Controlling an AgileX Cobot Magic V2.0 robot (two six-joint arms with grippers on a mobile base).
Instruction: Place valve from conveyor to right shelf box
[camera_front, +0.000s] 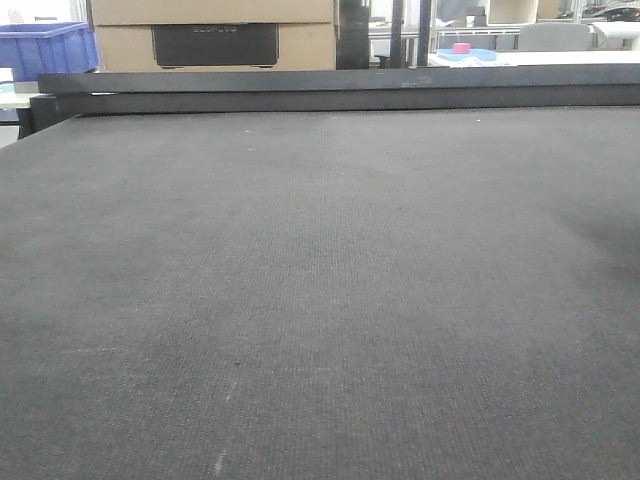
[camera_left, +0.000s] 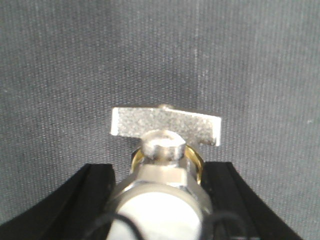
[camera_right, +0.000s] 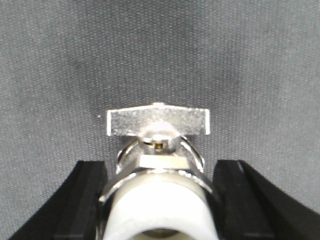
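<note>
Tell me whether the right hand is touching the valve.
Touching. The right wrist view shows the valve wedged between the right hand's fingers, no gap either side.

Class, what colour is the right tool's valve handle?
Shiny silver: flat metal valve handle, clearest in right wrist view.

Blue crate (camera_front: 45, 45) far left; cardboard box (camera_front: 210, 35) beside it; small red object (camera_front: 461, 47) further right

Conveyor across the frame, storage behind its far rail.
The conveyor (camera_front: 320, 300) fills the lower front view; the rail (camera_front: 340, 88) crosses the top, with a carton (camera_front: 210, 30) behind it at upper centre-left and a crate (camera_front: 45, 45) at upper left. At bottom centre of each wrist view, a valve (camera_left: 165, 125) sits between the left pincer (camera_left: 162, 167) fingers and a second valve (camera_right: 157, 122) between those of the right pincer (camera_right: 160, 165).
</note>
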